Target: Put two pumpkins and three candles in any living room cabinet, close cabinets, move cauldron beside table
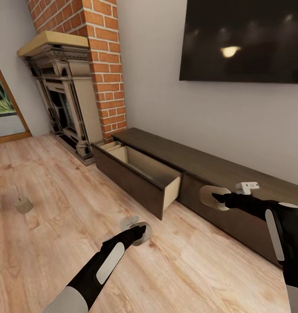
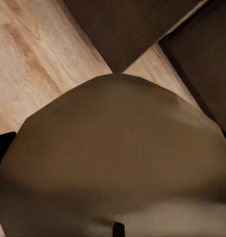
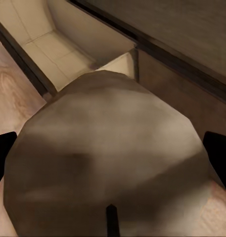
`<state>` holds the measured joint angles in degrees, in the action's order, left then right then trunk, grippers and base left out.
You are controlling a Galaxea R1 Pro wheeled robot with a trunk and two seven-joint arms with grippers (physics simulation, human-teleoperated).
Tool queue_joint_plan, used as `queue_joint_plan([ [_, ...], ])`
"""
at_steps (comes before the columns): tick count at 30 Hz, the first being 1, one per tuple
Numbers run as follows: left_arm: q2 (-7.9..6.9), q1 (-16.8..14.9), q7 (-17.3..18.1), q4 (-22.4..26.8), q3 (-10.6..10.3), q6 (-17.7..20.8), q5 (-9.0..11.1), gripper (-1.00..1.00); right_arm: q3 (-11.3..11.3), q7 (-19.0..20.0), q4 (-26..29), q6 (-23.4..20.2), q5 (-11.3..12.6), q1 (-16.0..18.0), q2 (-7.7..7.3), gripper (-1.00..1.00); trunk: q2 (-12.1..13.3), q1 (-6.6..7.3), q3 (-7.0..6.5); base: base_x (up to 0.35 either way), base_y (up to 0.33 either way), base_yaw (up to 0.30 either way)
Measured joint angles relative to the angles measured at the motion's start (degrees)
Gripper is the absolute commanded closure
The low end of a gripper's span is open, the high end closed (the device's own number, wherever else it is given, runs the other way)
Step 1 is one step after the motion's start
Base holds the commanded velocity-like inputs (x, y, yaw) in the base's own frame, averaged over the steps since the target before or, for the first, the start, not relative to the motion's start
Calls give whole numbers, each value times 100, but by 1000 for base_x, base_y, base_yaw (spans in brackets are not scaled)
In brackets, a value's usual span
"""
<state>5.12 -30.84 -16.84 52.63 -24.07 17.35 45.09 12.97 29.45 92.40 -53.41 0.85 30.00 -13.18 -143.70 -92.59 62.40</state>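
Each arm has a pale candle with it. The left hand [image 1: 138, 232] is closed around one candle [image 1: 140, 233] low over the wooden floor [image 1: 57, 243], and the right hand [image 1: 218, 198] holds the other candle [image 1: 212, 197] up in front of the long dark cabinet [image 1: 218, 167]; in each wrist view a rounded candle end with a dark wick sits right up against the camera [image 2: 117, 163] [image 3: 108, 158], with black fingertips [image 3: 219, 153] at the sides. The cabinet's drawer [image 1: 142, 171] stands pulled out toward the room — as far as I can see it, its pale inside looks bare. A third pale candle [image 1: 22, 204] stands on the floor well off to the left, so by my reckoning nothing is stored yet: these two need dropping in, the third fetching, and the pumpkins and cauldron dealt with, then the drawer shut. For room, the drawer's near corner juts out between the two hands, and the right candle hangs just beside it, above the cabinet front — a short reach over the side wall would do, though I'd mind that sharp edge. The small white piece close behind the right hand is part of its gripper. The fireplace [image 1: 64, 100] stands just past the drawer's far end.
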Motion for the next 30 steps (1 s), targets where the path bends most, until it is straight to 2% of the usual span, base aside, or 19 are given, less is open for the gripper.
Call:
queue_joint_plan([
  [30, -6, -3, 9, 0, -6, 0, 9, 100, 10, 2, 0, -9, 8, -1, 8, 100, 0, 0, 0, 283, 191, 0],
])
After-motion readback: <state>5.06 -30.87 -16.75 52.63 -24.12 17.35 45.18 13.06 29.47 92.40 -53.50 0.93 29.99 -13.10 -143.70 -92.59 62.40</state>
